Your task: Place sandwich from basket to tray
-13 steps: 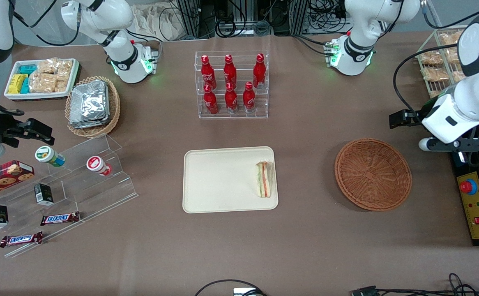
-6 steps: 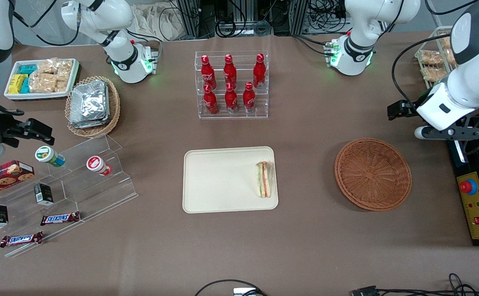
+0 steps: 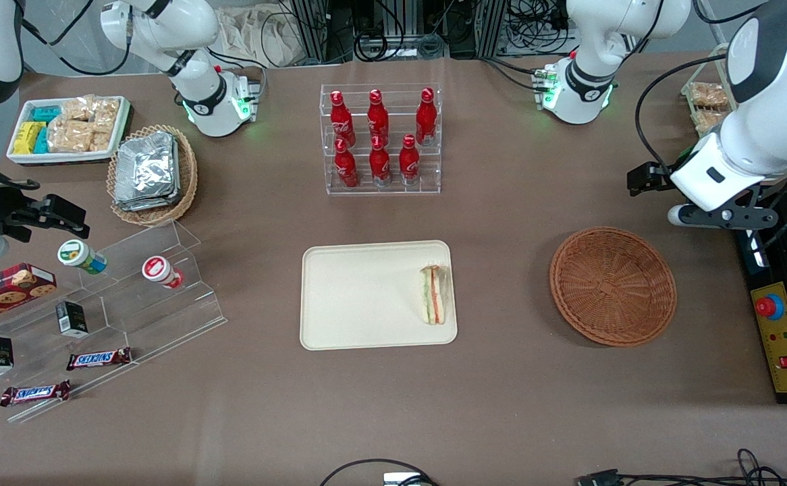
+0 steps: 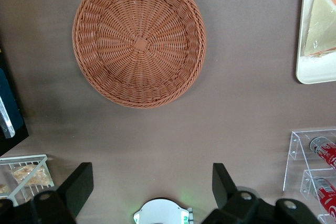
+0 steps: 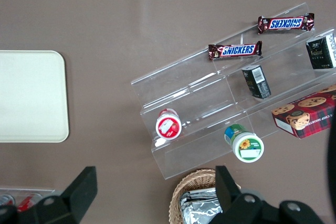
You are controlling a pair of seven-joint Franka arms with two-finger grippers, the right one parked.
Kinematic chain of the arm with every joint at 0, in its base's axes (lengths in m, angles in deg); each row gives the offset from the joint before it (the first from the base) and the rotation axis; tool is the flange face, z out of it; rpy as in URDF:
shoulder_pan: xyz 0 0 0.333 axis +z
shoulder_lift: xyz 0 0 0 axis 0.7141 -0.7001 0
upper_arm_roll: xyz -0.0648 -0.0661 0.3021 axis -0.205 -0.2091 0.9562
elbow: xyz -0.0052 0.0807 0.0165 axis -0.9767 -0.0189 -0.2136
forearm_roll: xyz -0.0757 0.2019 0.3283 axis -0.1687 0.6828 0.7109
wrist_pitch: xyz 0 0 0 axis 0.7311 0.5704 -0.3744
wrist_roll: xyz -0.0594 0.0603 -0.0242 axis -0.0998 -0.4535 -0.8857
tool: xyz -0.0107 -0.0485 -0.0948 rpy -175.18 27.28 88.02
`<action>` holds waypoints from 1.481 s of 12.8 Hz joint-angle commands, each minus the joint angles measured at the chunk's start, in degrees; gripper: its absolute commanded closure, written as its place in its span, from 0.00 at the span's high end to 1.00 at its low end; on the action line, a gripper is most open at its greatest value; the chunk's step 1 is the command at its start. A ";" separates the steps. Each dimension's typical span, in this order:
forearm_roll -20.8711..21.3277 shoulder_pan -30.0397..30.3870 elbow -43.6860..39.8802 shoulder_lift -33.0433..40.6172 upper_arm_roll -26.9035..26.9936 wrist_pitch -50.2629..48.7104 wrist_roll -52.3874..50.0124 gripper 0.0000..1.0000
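The sandwich, a white wedge with green and orange-red layers, lies on the cream tray at the edge nearest the basket. The reddish-brown wicker basket holds nothing. My gripper hangs above the table, farther from the front camera than the basket and toward the working arm's end. Its fingers are spread wide, open, with only bare table between them.
A clear rack of red bottles stands farther from the front camera than the tray. A yellow control box with a red button and a wire rack of snack packs flank the working arm. Acrylic snack shelves lie toward the parked arm's end.
My gripper has drifted away from the front camera and slightly toward the table's middle, staying open. The sandwich, tray and basket have not moved.
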 commanded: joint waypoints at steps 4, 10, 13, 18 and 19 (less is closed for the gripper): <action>1.07 16.38 1.52 2.13 -15.81 1.12 -0.26 1.00; 0.90 22.24 1.60 2.22 -21.07 1.39 -0.26 1.00; 0.99 21.72 1.43 2.22 -20.63 2.09 -0.52 1.00; 0.99 22.77 1.25 1.95 -20.72 3.58 -0.52 1.00; 0.90 22.77 0.99 1.60 -20.63 3.58 -0.52 1.00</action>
